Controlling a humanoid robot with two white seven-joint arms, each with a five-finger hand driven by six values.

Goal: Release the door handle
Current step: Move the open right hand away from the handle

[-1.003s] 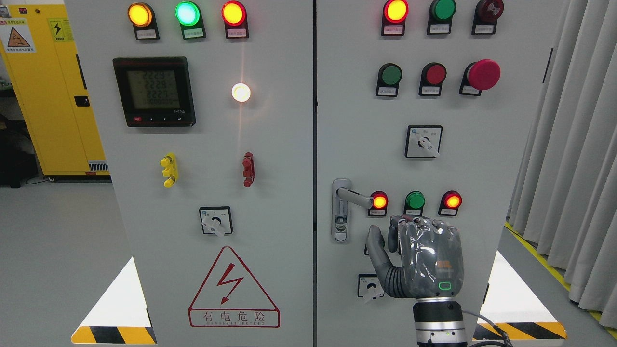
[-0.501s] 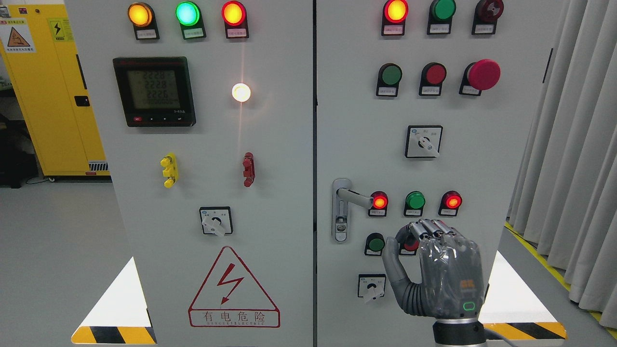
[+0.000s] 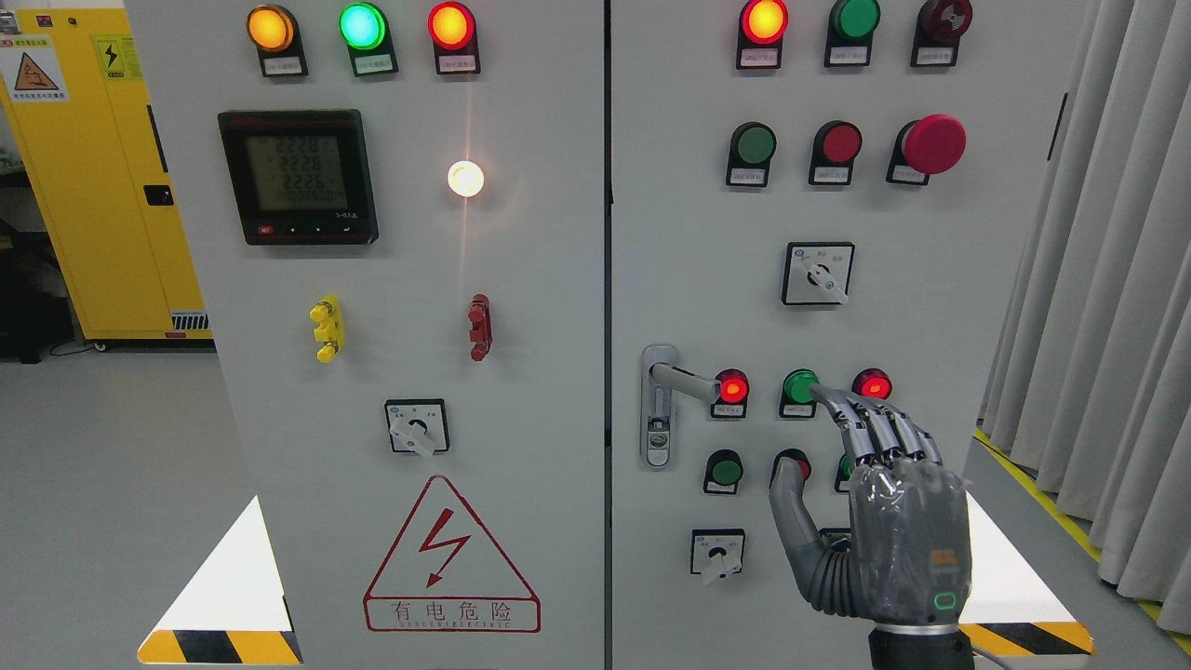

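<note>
Since a second ago the right hand point(image 3: 870, 507) is drifting right, away from the door handle point(image 3: 684, 379), and its fingers point(image 3: 870, 423) are uncurling, spread out and holding nothing. That handle is sticking out on the cabinet door point(image 3: 968, 279), left of the red light point(image 3: 732, 387), well apart from the hand.

You can't read the small label plates point(image 3: 729, 409) under the cabinet's lamps. The right hand point(image 3: 875, 521) covers a button at the door's lower right and part of the red button point(image 3: 792, 462). Its wrist runs off the bottom edge. The yellow cabinet point(image 3: 88, 186) is cut by the left edge.
</note>
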